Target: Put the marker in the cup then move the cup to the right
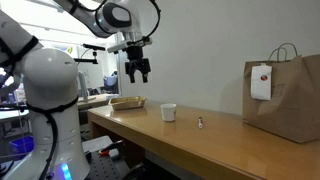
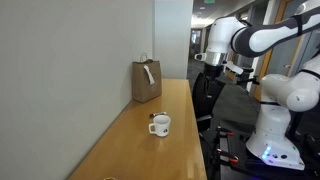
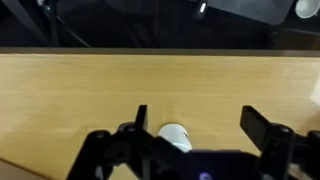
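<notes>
The small white cup stands upright on the wooden table. It shows in both exterior views. The marker, a tiny greyish stub, lies on the table a short way from the cup, towards the paper bag; it shows faintly just beyond the cup. My gripper hangs high above the table, near the tan tray's end, open and empty. In the wrist view its two fingers are spread wide, and the cup shows far below, partly hidden by the gripper body. The marker is not in the wrist view.
A brown paper bag with handles stands at one end of the table against the wall. A shallow tan tray lies at the other end, near the robot base. The white wall runs along the table's back edge.
</notes>
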